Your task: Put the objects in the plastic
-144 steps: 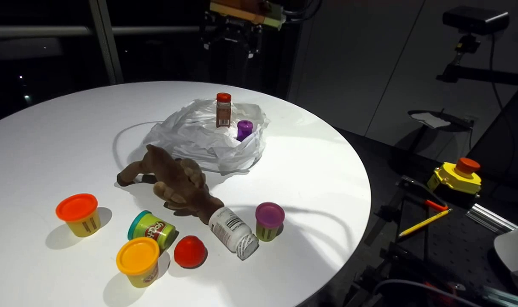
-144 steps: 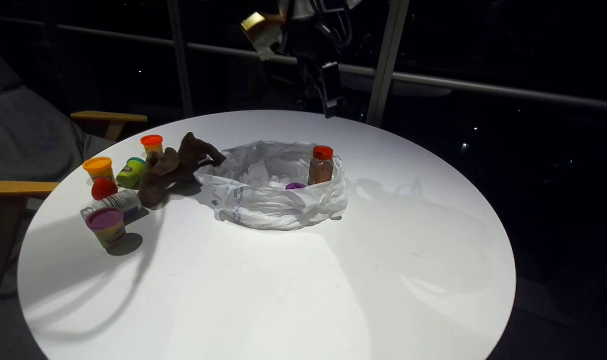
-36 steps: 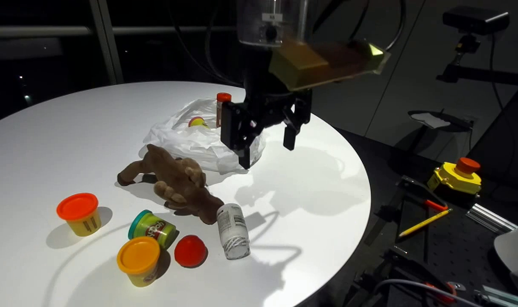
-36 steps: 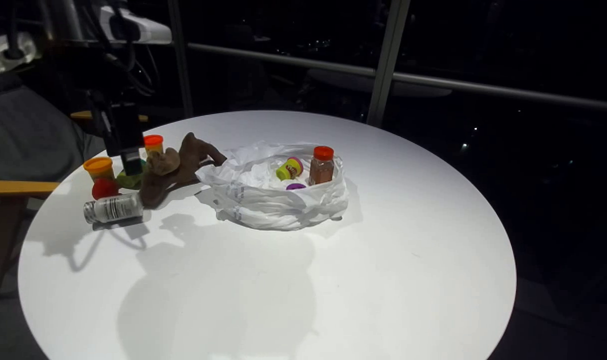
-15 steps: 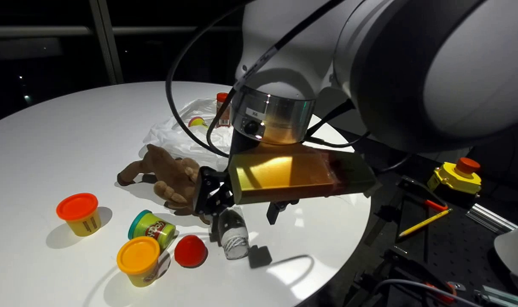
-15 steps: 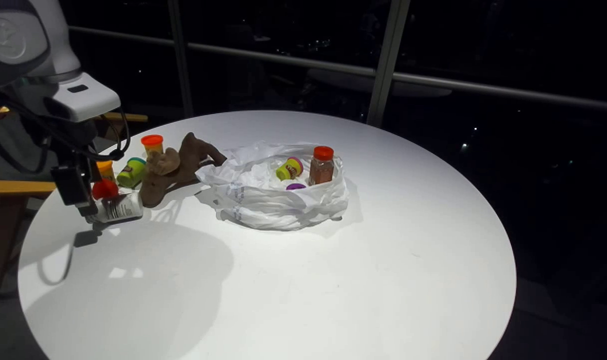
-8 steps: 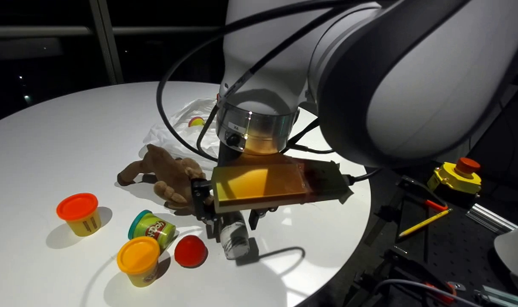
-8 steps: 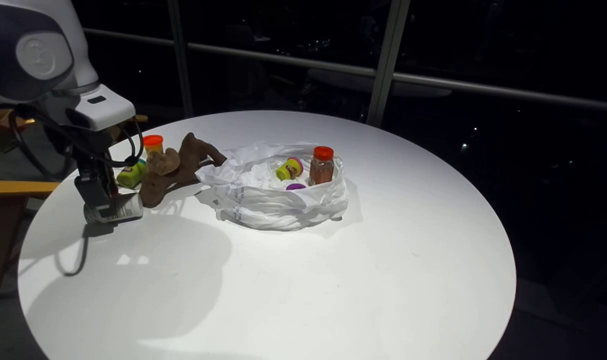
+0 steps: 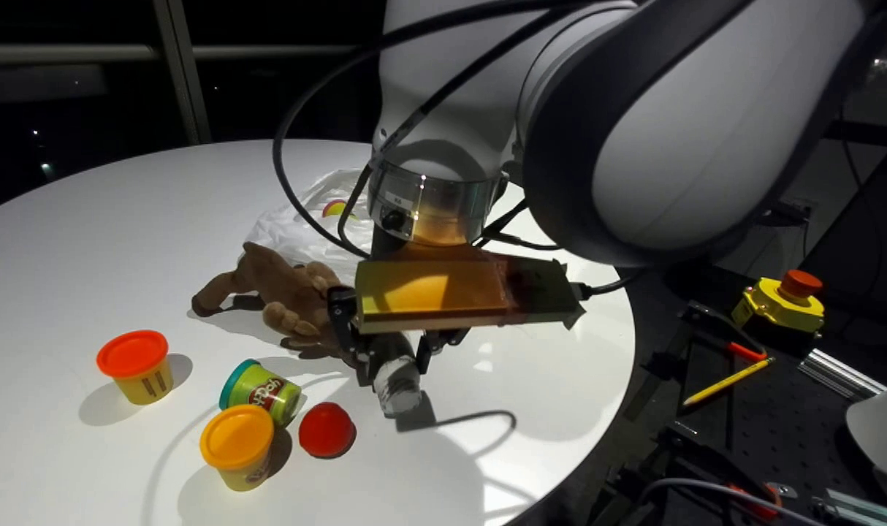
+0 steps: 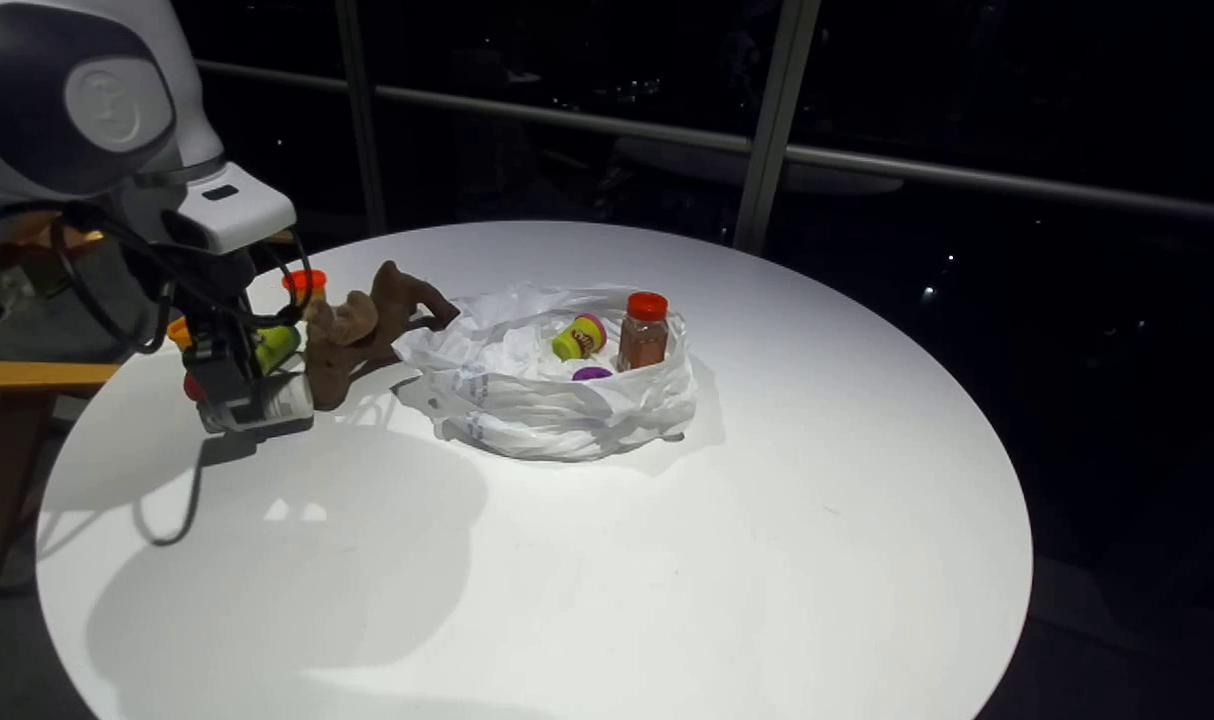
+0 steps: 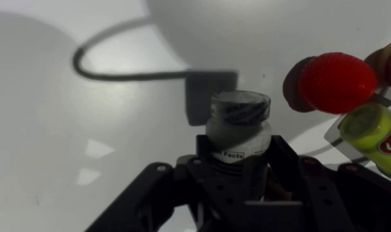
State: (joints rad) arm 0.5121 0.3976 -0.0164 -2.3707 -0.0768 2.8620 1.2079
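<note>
It's dim in here except where white light falls on the round table, and even there a broad shadow darkens the near left in an exterior view. Along the far side the windows are black, crossed by a pale rail and upright posts, with pinpricks of light showing in them. Over at the left I see a chair with wooden arms, the floor dark below it. In an exterior view a grey wall shows dimly at the far right.

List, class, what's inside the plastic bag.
The bag holds a red-lidded jar, a tilted yellow-green tub and a purple object, its lower part hidden by the bag's wall. Anything under the folds is covered.
</note>
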